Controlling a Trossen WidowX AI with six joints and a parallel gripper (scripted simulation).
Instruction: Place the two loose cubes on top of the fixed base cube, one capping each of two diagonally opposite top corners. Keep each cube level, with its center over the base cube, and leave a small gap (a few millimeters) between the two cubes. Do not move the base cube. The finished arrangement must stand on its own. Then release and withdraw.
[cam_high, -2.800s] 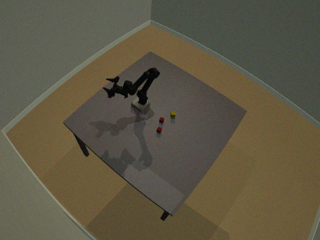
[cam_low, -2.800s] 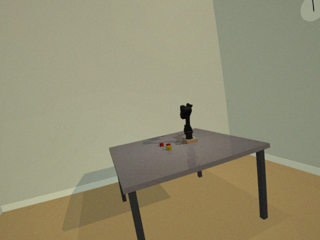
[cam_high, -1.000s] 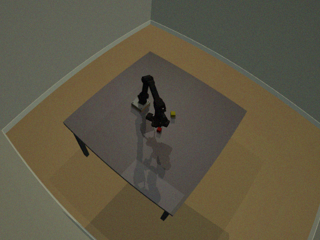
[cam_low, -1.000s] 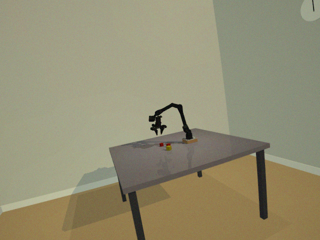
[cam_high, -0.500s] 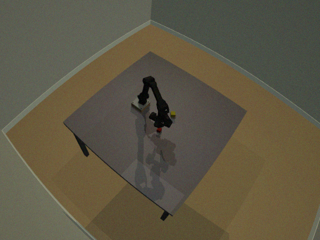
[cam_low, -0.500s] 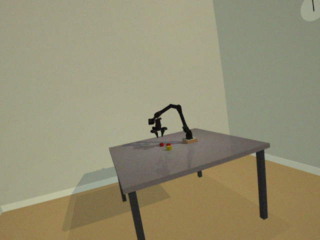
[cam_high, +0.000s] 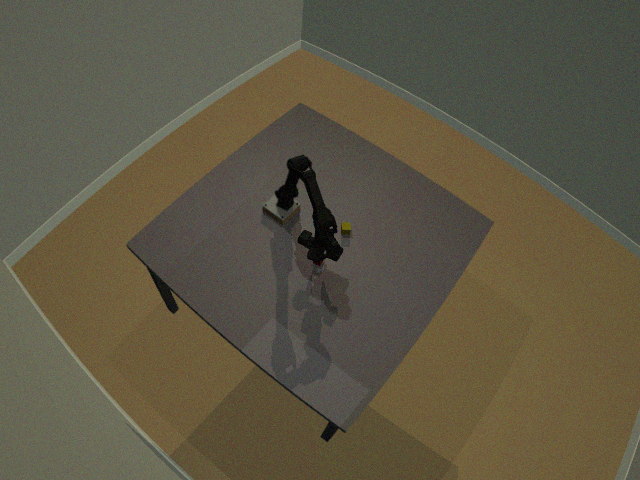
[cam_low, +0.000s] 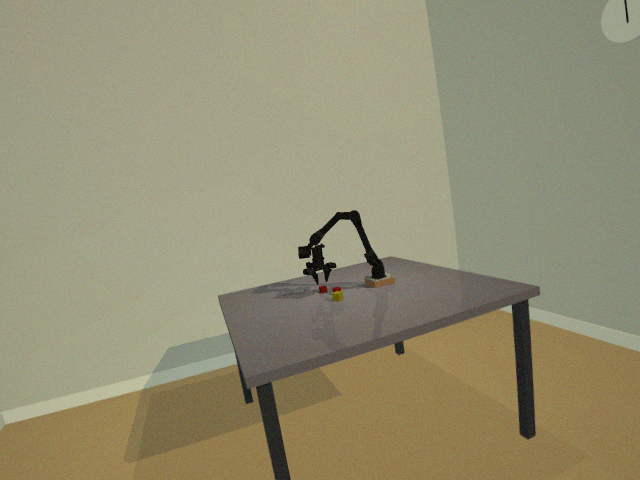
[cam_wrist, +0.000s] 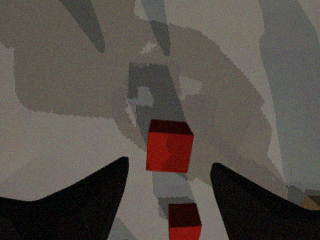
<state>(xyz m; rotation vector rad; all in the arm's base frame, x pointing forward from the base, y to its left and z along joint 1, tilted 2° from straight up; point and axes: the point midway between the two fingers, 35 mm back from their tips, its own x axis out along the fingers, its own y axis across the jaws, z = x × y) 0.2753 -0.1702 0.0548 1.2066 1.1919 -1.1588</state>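
Observation:
Three small cubes lie on the grey table (cam_high: 413, 232) (cam_low: 439, 299). One red cube (cam_low: 323, 289) (cam_wrist: 170, 146) sits right under my gripper (cam_high: 317, 263) (cam_low: 321, 277) (cam_wrist: 168, 164), which hangs a little above it, pointing down, open and empty. A second red cube (cam_low: 336, 289) (cam_wrist: 184, 223) lies a short way beside the first, toward the arm's base. A yellow cube (cam_high: 346, 227) (cam_low: 337, 296) lies just beyond that one. In the top view the arm hides both red cubes.
The arm's mount, a pale square block (cam_high: 280, 210) (cam_low: 379, 281), stands near the middle of the table. The arm casts dark shadows and reflections on the glossy top. The table edges are far from the cubes.

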